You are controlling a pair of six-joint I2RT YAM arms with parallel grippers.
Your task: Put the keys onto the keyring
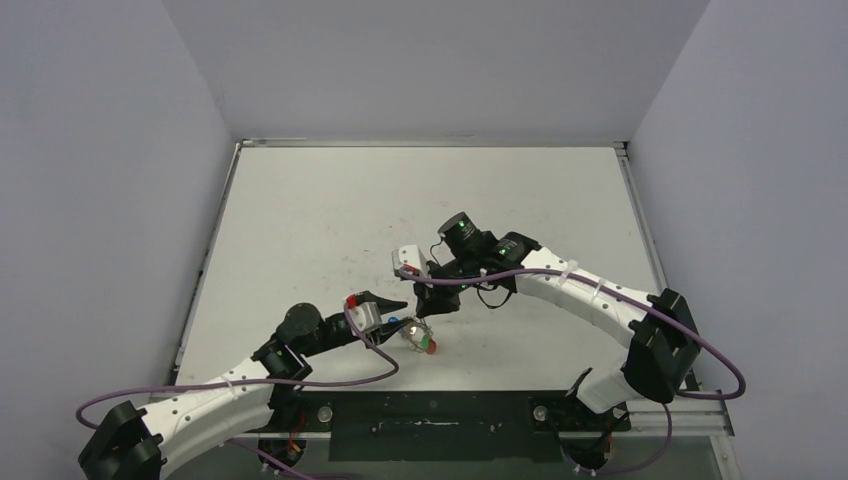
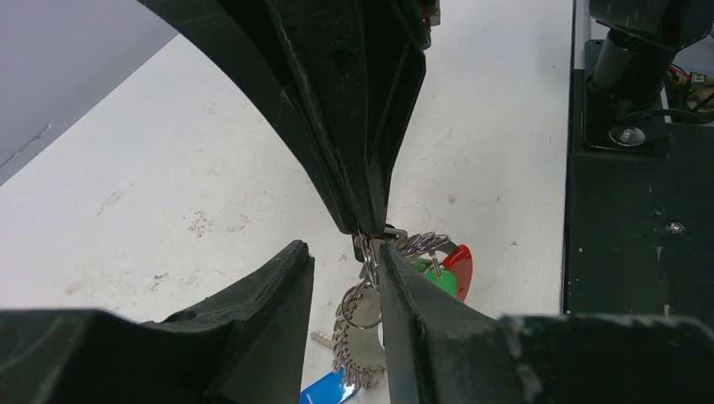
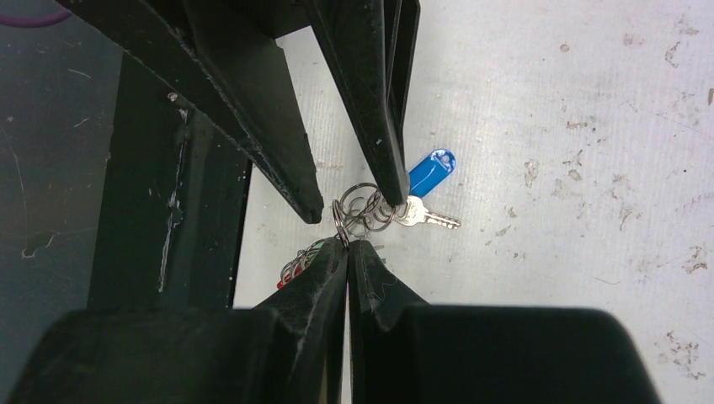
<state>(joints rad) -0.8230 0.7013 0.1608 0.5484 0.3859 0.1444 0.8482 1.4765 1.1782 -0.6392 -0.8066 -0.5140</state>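
The keyring [image 2: 352, 337], a silvery coil with a red key head on it, hangs well above the table between the two grippers. My right gripper [image 3: 347, 244] is shut on the coil's upper end and comes down from above in the left wrist view [image 2: 370, 229]. My left gripper [image 2: 341, 252] is open, its fingers either side of the hanging coil, which lies close against the right finger [image 2: 421, 311]. A green key head [image 2: 438, 279] hangs on the coil by the red one. A blue-headed key [image 3: 429, 175] with a silver shaft hangs just beneath, by the coil's lower end.
The black base plate [image 1: 430, 415] with the arm mounts runs along the table's near edge, close to the keyring. Purple cables [image 1: 380, 365] loop from both arms. Grey walls close in the white table [image 1: 420, 200] on three sides.
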